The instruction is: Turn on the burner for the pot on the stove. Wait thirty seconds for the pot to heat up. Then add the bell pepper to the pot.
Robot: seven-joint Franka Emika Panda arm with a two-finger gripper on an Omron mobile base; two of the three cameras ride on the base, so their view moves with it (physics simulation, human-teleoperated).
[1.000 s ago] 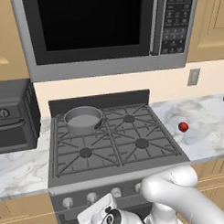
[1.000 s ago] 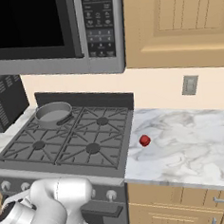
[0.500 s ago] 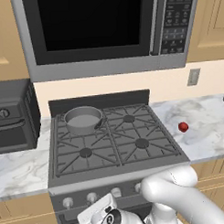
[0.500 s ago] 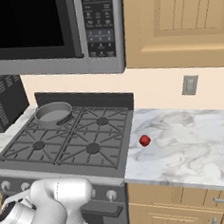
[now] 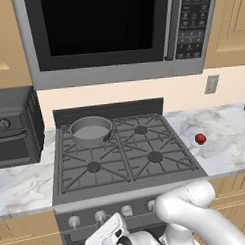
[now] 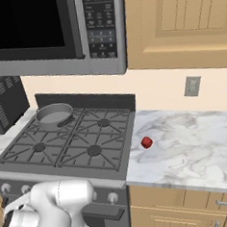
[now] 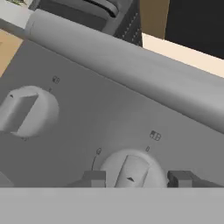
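The hand view is showing the stove's (image 5: 127, 159) front panel at close range: the tool (image 7: 136, 178) is sitting at a pale round knob (image 7: 132, 170), one dark fingertip (image 7: 93, 178) on each side of the knob's raised ridge. The fingers are standing wide apart around that knob, not pinching it between them. A second knob (image 7: 26, 111) is standing apart on the same panel, toward the left of that view. Small printed marks beside each knob are too blurred to read.

The two base views are giving what the hand view cannot: the cooktop and the tabletop (image 6: 185, 148). The white arm is bending down low in front of the stove, its wrist lying at the knob row in the left base view.

The pot (image 5: 90, 130) is sitting on the rear left burner, its short dark handle pointing toward the middle of the stove. Its inside is showing as plain grey, with nothing visible in it. No flame is visible under it.

The bell pepper (image 5: 200, 139) is lying on the marble tabletop to the right of the stove, near its edge but apart from it, and well apart from the pot. The right base view is showing it about level with the front burners.

A microwave (image 5: 111, 35) is hanging above the stove, and a dark toaster oven (image 5: 14, 128) is standing on the tabletop to the left.
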